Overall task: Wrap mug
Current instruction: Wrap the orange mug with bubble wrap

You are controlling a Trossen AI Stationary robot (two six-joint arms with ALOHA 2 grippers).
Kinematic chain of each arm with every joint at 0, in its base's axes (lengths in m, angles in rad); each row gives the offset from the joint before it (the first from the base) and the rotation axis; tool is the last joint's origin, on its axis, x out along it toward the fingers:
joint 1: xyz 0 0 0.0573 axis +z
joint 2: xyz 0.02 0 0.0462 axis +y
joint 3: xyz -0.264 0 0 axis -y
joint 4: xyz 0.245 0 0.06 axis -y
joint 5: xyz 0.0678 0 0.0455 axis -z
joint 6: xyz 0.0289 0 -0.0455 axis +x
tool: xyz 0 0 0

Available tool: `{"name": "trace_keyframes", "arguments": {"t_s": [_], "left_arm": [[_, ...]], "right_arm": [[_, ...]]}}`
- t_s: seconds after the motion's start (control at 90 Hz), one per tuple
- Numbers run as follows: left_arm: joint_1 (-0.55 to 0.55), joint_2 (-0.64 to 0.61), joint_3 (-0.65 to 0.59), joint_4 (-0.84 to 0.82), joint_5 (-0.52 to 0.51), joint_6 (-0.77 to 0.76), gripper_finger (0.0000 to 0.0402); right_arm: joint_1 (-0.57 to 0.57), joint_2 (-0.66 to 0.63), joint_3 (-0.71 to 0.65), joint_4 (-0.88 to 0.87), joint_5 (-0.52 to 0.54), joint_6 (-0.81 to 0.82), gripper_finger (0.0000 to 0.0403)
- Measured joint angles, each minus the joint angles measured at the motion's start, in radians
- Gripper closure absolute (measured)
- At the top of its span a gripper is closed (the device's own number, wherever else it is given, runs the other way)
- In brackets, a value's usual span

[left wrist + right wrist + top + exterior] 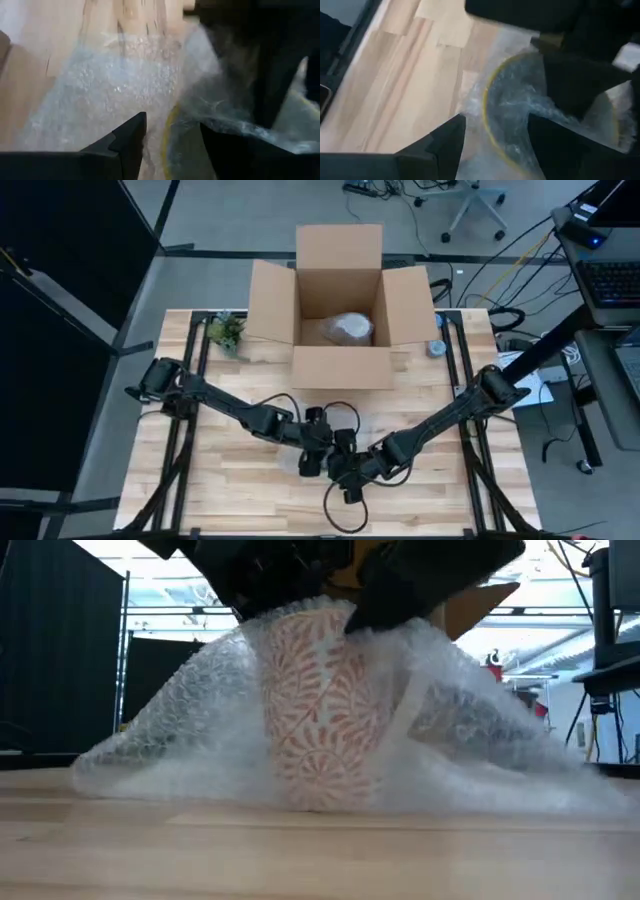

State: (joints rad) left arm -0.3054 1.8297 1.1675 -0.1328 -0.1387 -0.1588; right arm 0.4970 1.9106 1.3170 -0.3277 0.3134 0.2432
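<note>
Both hands, left hand [312, 463] and right hand [348, 476], pinch bubble wrap [180, 730] over the mug [320, 710] (frame centre); your tugging may tip it.

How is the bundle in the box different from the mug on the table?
The bundle is wrapped all round and lies in the box; the mug stands upright on the table, its red pattern showing, wrap spread loose. No gripper touches the bundle; both reach the mug. Both have bubble wrap.

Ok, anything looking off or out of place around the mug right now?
Nothing stands out. The mug stands upright on the table with bubble wrap draped over it and spread to both sides. Both end effectors, left and right, are at its rim. The box behind sits open with a wrapped bundle inside.
</note>
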Motion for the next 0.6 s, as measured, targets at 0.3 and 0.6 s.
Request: {"name": "trace_keyframes", "arguments": {"t_s": [0.3,0.6], "left_arm": [[-0.005,-0.03,0.054,-0.106,0.003,0.008,0.0226],[-0.014,-0.031,0.06,-0.1,0.004,-0.001,0.0226]], "right_arm": [[-0.006,0.01,-0.005,0.011,-0.025,0.0,0.0202],[-0.01,0.012,-0.005,0.008,-0.036,0.011,0.0202]]}}
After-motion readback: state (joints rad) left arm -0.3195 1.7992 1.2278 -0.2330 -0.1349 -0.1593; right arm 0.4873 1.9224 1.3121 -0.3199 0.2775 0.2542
